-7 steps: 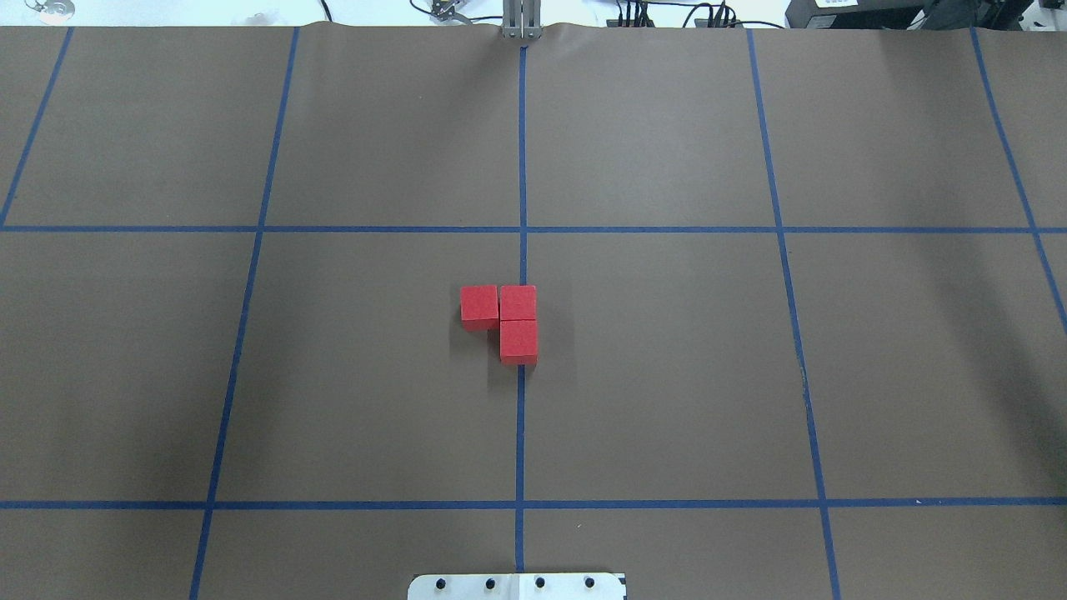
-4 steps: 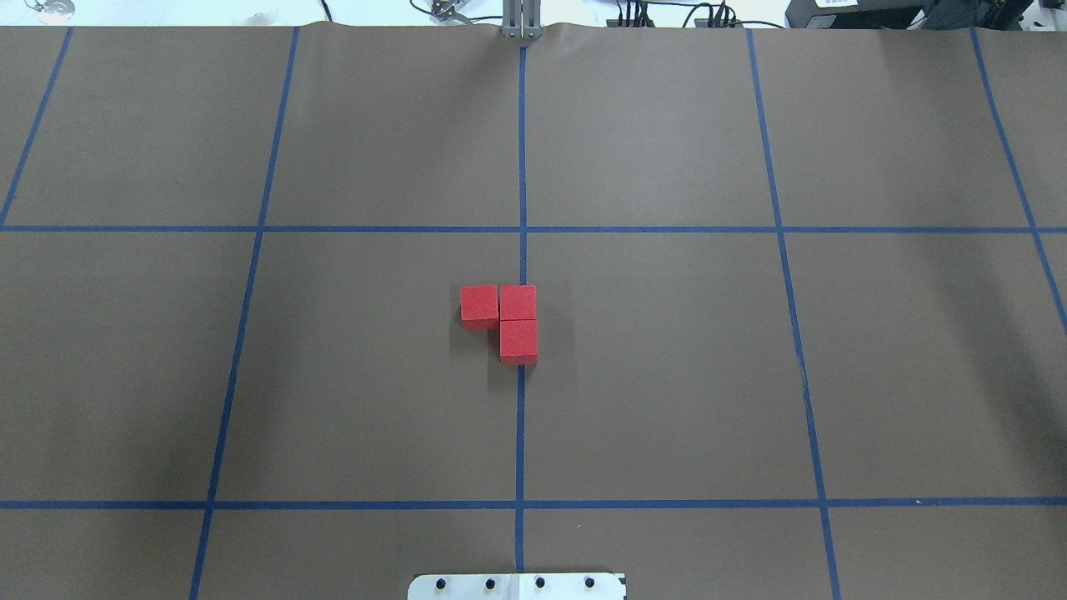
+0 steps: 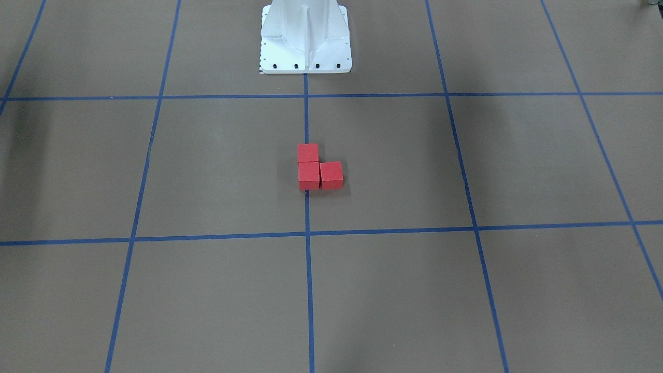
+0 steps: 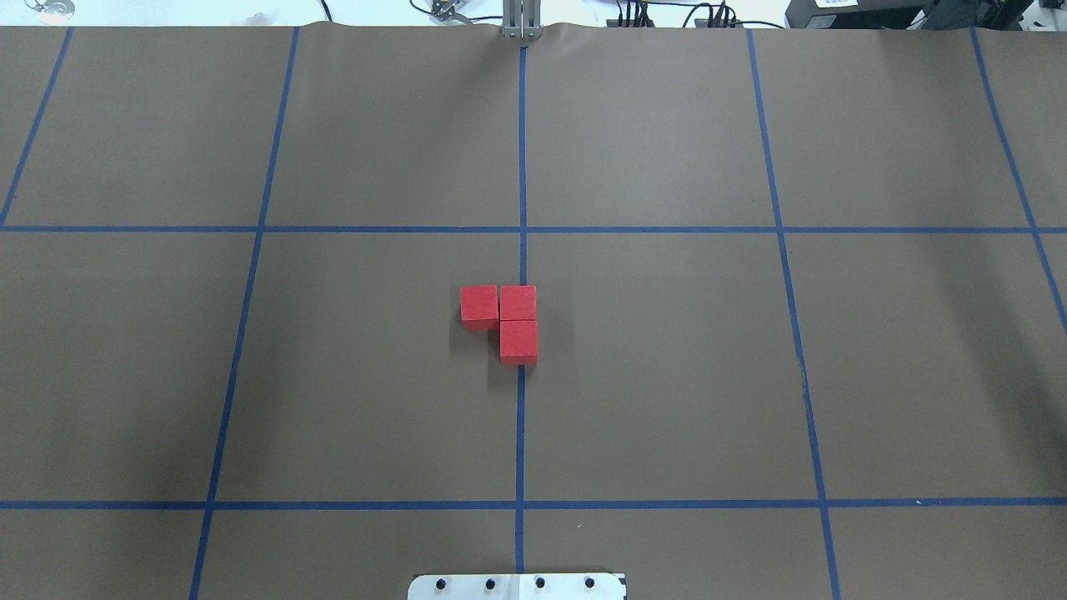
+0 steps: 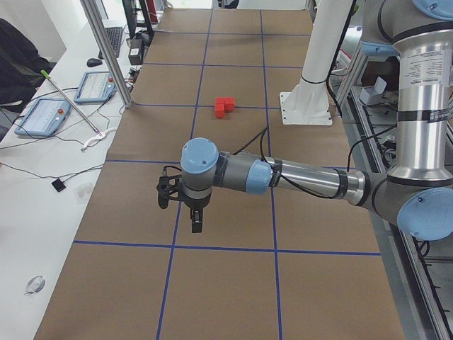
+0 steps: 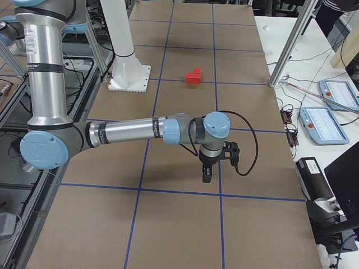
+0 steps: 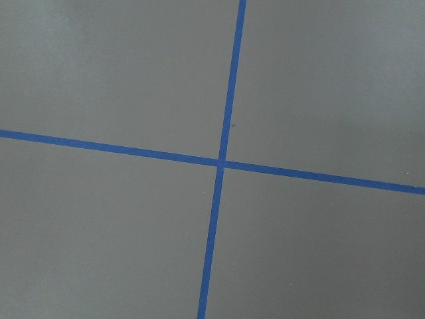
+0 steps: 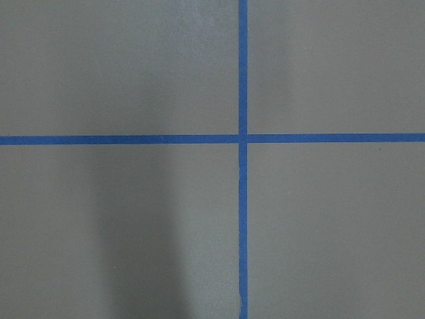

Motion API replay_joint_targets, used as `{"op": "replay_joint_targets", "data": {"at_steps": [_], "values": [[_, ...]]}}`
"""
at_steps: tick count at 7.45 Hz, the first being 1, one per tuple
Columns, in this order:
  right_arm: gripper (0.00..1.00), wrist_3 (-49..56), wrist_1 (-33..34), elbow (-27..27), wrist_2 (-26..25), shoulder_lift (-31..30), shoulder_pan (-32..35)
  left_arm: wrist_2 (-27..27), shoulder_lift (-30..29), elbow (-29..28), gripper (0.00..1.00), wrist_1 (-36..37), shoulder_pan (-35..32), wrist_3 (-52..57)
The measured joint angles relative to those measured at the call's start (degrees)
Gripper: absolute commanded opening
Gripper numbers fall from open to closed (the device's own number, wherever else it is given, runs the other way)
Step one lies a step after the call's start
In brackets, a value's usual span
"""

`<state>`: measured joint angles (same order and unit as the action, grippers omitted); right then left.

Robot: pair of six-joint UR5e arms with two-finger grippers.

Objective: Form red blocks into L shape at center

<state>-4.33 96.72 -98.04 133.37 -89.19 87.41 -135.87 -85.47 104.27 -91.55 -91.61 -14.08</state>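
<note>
Three red blocks (image 4: 518, 333) lie together at the center (image 4: 575, 325) of the overhead view, in the middle row of the grid, and form a small L. Its corner is at the upper right. From left to right, the left block (image 4: 479, 305) sits on brown paper just left of the middle tape line (image 4: 520, 425), turned slightly askew. It rests against the corner block (image 4: 518, 302), which covers the line. The third block (image 4: 518, 342) touches the corner block's lower face, also on the line. One leg therefore points toward the frame's left and the other toward its bottom edge along the tape, and the legs are equal, so neither axis is longer. Nothing stands near the blocks. A white base plate (image 4: 517, 587) shows at the bottom middle, and a metal clamp (image 4: 521, 23) and cables (image 4: 667, 17) lie at the top edge. In the left side view two tablets (image 5: 42, 117) lie on a white bench at the left, their screens too small to read. The left arm (image 5: 304, 177) stretches across mid-frame with the left gripper (image 5: 196, 222) hanging over a tape line, well apart from the blocks. In the right side view the right gripper (image 6: 206, 175) likewise hangs low at mid-frame. Whether either gripper is open or closed, I cannot tell. Both wrist views show only a tape crossing.
</note>
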Motion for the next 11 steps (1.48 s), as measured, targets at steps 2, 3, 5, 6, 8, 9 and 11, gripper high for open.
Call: {"op": "replay_joint_targets", "data": {"at_steps": [2,3,5,6,8,9,11], "values": [[1.00,0.02,0.02,-0.63,2.45,-0.62,0.03,-0.02,1.28,1.08,1.00,-0.08,0.01,-0.05],[1.00,-0.01,-0.01,-0.92,3.00,-0.80,0.03,-0.06,1.50,1.19,1.00,-0.11,0.03,-0.06],[1.00,-0.06,-0.04,-1.17,3.34,-0.59,0.03,-0.10,1.59,1.18,1.00,-0.12,0.03,-0.07],[1.00,0.01,-0.06,-2.80,3.25,-1.12,0.08,-0.08,1.61,0.88,1.00,-0.17,0.05,-0.06],[1.00,0.02,-0.08,-5.31,2.82,-2.63,0.55,-0.02,1.44,0.15,1.00,-0.39,0.10,-0.01],[1.00,0.07,-0.11,-5.45,2.63,-2.66,0.68,-0.02,1.18,-0.04,1.00,-0.44,0.11,-0.01],[1.00,0.11,-0.25,-5.14,2.47,-2.45,0.73,-0.12,0.98,0.05,1.00,-0.47,0.11,-0.06]]}}
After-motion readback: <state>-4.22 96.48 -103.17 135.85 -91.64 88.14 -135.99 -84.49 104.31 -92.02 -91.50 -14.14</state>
